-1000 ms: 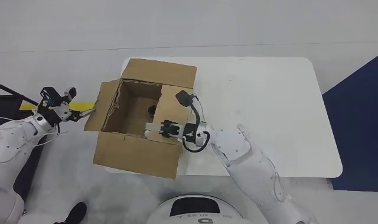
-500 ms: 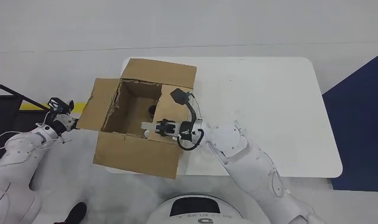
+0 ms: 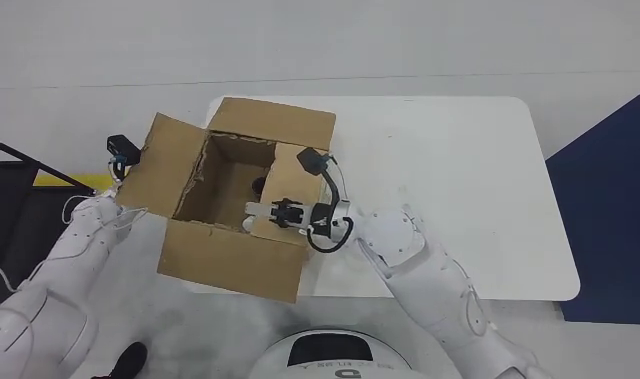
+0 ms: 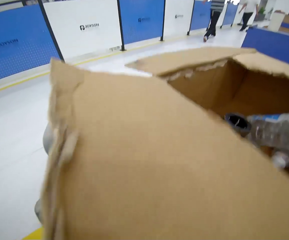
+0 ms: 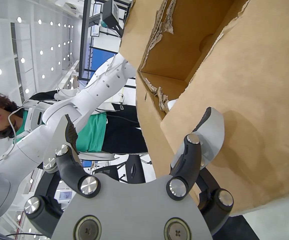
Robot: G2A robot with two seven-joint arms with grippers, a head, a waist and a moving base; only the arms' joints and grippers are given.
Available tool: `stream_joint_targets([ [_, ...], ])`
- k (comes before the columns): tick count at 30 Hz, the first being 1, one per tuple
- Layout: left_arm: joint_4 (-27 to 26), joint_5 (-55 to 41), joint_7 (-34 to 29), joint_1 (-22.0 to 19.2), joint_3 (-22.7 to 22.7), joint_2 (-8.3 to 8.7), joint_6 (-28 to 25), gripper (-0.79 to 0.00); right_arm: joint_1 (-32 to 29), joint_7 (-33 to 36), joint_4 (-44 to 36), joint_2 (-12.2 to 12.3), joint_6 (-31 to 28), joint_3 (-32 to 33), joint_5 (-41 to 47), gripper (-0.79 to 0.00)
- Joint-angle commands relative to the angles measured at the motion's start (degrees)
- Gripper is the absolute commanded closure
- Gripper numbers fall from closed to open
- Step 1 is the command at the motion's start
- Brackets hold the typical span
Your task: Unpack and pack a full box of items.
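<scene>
An open cardboard box [image 3: 235,254] stands at the white table's left end, flaps spread. Inside it lie a clear plastic bottle [image 4: 274,132] and a dark round-mouthed item [image 4: 236,123], which shows as a dark spot [image 3: 258,187] from above. My right gripper [image 3: 264,213] is open over the box's right flap [image 3: 292,179]. In the right wrist view its own gripper [image 5: 139,126] has both fingers above the flap, one fingertip [image 5: 210,122] on the cardboard's outer face. My left wrist [image 3: 121,147] is just outside the raised left flap [image 3: 162,164], whose brown face [image 4: 147,163] hides the gripper.
The white table [image 3: 450,179] stretches bare to the right of the box. The box's left side overhangs the table's edge above the floor. A dark blue panel [image 3: 612,219] stands off the table's right end.
My left arm has swung toward the far side, close to the box, and the left flap has tipped up from lying outward. The right gripper has hardly shifted.
</scene>
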Motion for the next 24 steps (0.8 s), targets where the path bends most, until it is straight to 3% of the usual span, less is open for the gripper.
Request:
stream_joint_targets([
  [1, -1.5, 1.4, 0.7, -1.5, 0.8, -1.06, 0.8, -0.785, -0.5, -0.5, -0.6, 0.2, -0.3, 0.5, -0.1, -0.785],
  [4, -2.5, 4.2, 0.7, -2.8, 2.1, -2.37, 3.1, -0.785, -2.0, -1.6, -2.4, 0.7, -1.2, 2.0, 0.1, -0.785],
  [9, -6.6, 7.2, -0.4, -1.1, 5.5, -5.75, 10.2, -0.785, -7.6, -5.1, -9.3, 1.9, -4.5, 7.6, -0.3, -0.785],
  [16, -1.9, 10.0, 3.6, -2.6, 6.8, -7.96, 11.7, -0.785, -21.4, -10.6, -21.4, 3.9, -14.2, 20.0, 1.6, -0.785],
  [24, -0.5, 8.9, 12.9, -2.2, 6.8, -10.02, 12.8, -0.785, -30.9, -13.0, -24.7, 5.0, -20.5, 27.6, 5.2, -0.785],
])
